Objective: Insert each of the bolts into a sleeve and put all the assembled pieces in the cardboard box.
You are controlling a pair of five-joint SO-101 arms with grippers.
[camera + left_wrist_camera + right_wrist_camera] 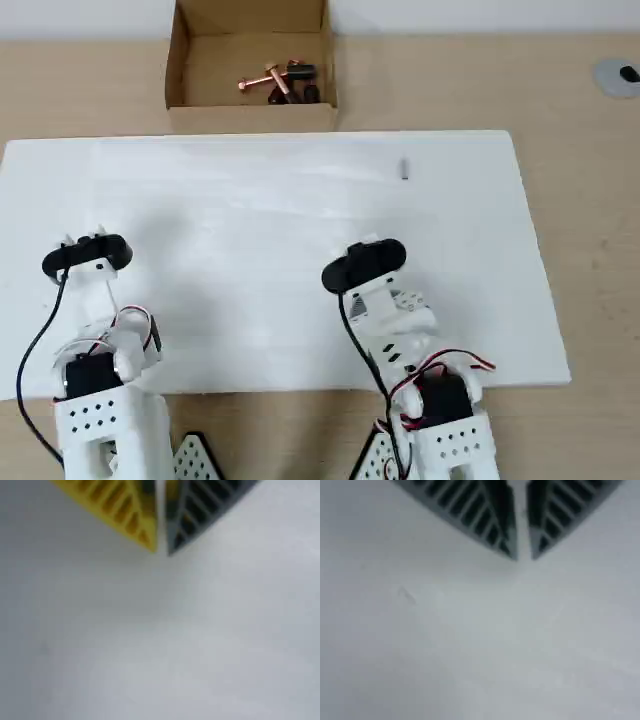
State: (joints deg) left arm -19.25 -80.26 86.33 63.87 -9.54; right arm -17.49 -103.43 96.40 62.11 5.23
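Observation:
Several copper bolts in dark sleeves (280,83) lie together inside the cardboard box (178,60) at the back of the table. My left gripper (161,551) hangs low over the white mat (260,210) at its near left; its yellow and dark fingers are shut with nothing between them. At the mat's near centre my right gripper (522,557) is also shut and holds nothing. In the high view both arms sit folded back, the left arm (88,255) and the right arm (365,265), far from the box.
A small dark speck (404,170) lies on the mat toward the back right. A grey round fitting (616,76) sits in the wooden table at the far right edge. The mat's near edge runs just in front of both arm bases.

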